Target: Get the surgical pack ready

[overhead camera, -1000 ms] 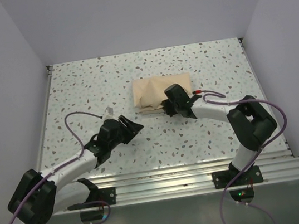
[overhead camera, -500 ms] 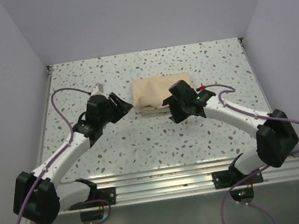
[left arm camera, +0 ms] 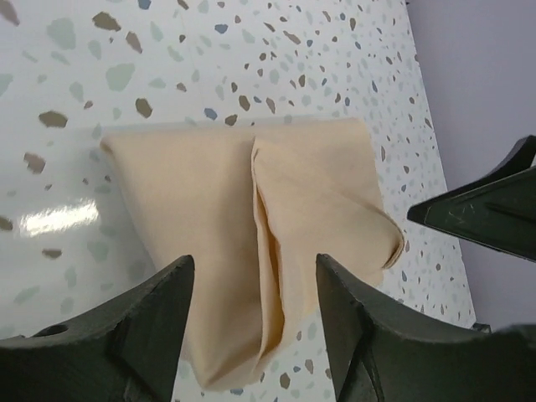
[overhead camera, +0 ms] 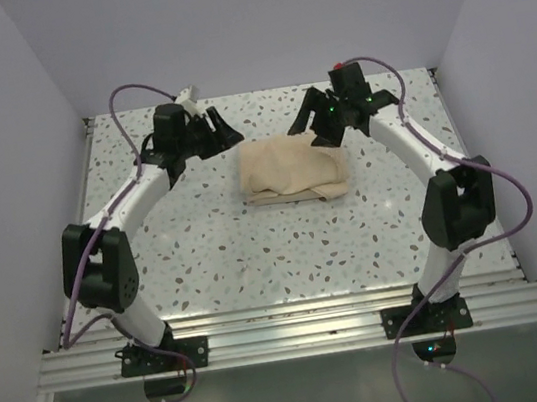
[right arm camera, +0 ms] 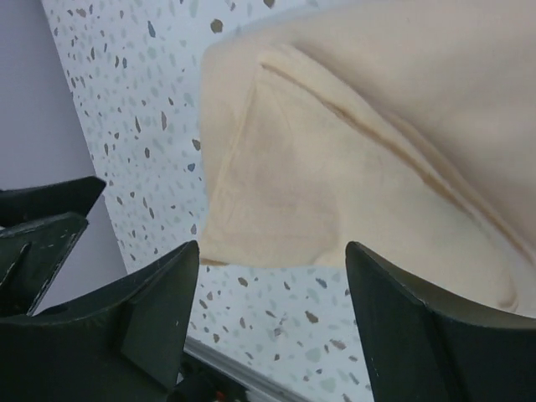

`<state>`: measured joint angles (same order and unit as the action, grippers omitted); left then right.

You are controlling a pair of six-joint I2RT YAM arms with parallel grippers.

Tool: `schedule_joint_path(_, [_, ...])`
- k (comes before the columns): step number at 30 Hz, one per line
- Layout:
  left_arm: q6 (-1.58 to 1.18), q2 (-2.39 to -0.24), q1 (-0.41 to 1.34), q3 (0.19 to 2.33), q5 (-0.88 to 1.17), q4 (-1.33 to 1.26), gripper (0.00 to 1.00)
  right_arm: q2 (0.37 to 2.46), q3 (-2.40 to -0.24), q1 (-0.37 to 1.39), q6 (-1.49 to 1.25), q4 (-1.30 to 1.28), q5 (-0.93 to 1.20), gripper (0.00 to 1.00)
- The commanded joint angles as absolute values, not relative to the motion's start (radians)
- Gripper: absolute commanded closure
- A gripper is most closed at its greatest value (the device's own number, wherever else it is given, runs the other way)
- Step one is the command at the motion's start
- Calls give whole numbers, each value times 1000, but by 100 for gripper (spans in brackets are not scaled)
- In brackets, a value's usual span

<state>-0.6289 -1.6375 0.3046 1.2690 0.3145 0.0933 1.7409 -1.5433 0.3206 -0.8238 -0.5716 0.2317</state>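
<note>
The surgical pack lies on the speckled tabletop, in the far half and a little right of centre, as 1 closed bundle: its tan wrap sheet is folded over on every side that shows, and whatever it covers is hidden. In the left wrist view, 1 flap overlaps the other along a soft crease down the middle of the bundle, and the cloth at the right-hand corner bulges loosely. In the top view a paler flat strip peeks out under the near-left edge; what it is cannot be told. Both arms reach far across the tabletop and arch inward, so the 2 grippers face each other over the far side of the pack. The left gripper hangs just beyond the pack's far-left corner, its jaws spread apart with nothing between them; in its own camera its fingers frame the wrap below without touching it. The right gripper hangs above the far-right edge, its jaws wide and empty, and its fingers stand clear of the cloth. A purple cable loops over each arm.
</note>
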Motion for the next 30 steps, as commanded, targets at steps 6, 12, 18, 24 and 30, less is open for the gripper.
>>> schedule_joint_path(6, [-534, -1989, 288, 1598, 564, 132, 39, 2060, -1924, 187, -480, -631, 520, 30])
schedule_joint_path(12, [-529, -2040, 291, 1611, 643, 140, 40, 2190, -1977, 169, -472, -611, 666, 36])
schedule_joint_path(18, [-512, -2036, 307, 1572, 704, 123, 42, 2215, -1925, 169, -511, -537, 745, 37])
schedule_joint_path(24, [-483, -2069, 327, 1574, 736, 170, 46, 2207, -1856, 172, -514, -514, 775, 41])
schedule_joint_path(30, [-430, -2085, 348, 1565, 709, 232, 51, 2201, -1827, 170, -488, -541, 793, 48])
